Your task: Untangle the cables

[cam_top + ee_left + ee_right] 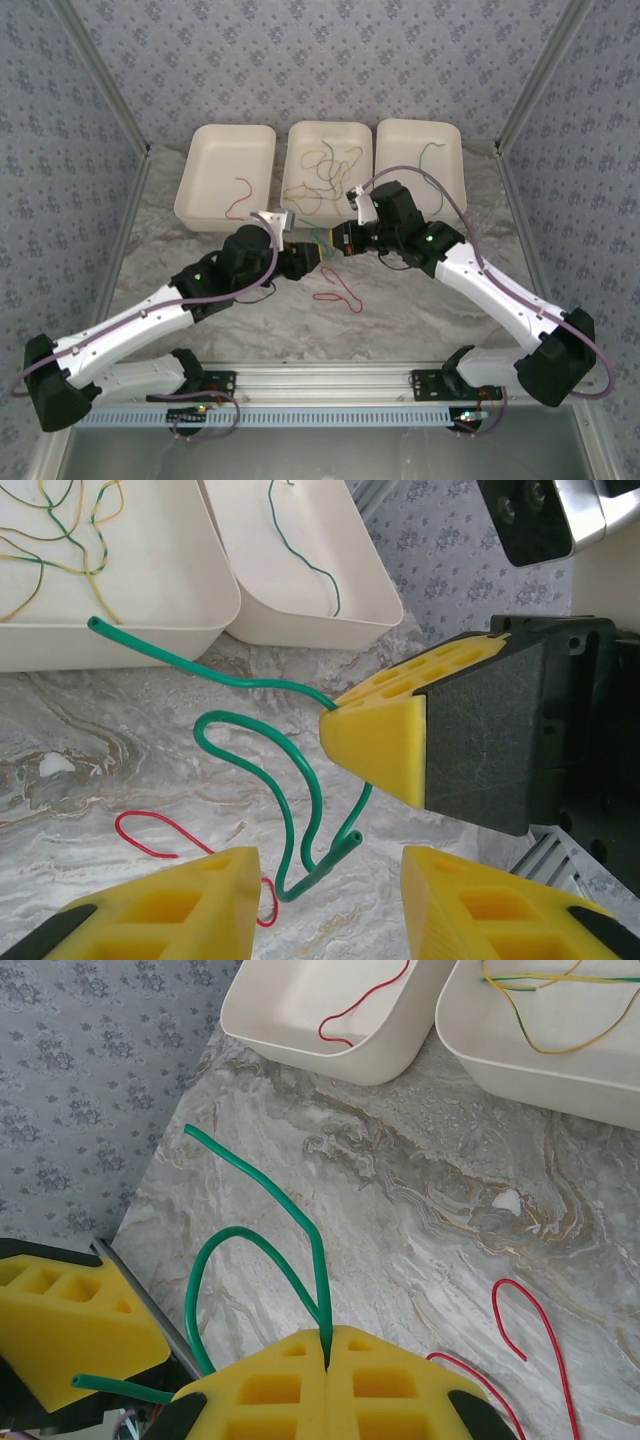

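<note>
Over the middle of the worktop (pixel 420 310) the right gripper (pixel 328 1345) is clamping the green cable (pixel 322 1290), whose loops are dangling between the parted jaws of the left gripper (pixel 330 880), while a red cable (pixel 540 1320) is lying beside them and other cables (pixel 322 162) are resting in far-edge trays (pixel 228 135).

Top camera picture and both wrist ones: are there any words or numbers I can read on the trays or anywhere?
None. No word, number or sign can be read in these views.
The white trays are plain, and the wallpaper carries only a flower pattern, not letters.
Small parts on the rail at the near edge are too small to show any label.
</note>
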Controlling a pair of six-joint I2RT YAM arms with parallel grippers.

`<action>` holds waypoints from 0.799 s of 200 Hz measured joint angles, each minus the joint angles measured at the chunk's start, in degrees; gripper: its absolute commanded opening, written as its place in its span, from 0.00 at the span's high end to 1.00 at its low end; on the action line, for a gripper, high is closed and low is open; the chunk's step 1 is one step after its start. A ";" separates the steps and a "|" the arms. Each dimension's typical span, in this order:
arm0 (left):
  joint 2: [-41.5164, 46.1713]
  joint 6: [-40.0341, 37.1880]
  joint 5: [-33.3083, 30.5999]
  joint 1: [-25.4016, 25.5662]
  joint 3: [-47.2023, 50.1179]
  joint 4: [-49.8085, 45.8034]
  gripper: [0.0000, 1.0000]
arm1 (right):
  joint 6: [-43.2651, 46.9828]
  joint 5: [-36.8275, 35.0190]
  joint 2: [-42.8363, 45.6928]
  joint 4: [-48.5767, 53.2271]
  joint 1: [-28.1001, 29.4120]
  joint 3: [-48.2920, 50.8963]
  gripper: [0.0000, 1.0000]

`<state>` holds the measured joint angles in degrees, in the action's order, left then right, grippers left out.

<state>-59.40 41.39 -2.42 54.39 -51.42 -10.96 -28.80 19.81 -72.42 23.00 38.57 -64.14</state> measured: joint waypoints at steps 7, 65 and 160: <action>-0.48 -0.02 0.00 0.00 -0.33 0.00 0.62 | -0.15 0.00 0.00 0.00 0.07 0.00 1.00; -2.21 0.09 -0.66 -0.48 -1.27 0.07 0.88 | -0.44 0.17 0.02 -0.02 0.59 0.00 1.00; 5.55 5.57 -1.75 -0.74 7.89 5.27 1.00 | -11.19 -0.35 6.73 -9.09 -5.22 6.67 1.00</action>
<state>-53.84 46.96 -4.16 53.65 -43.53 -5.69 -39.99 19.46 -65.69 13.91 33.34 -57.47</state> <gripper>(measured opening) 0.054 0.055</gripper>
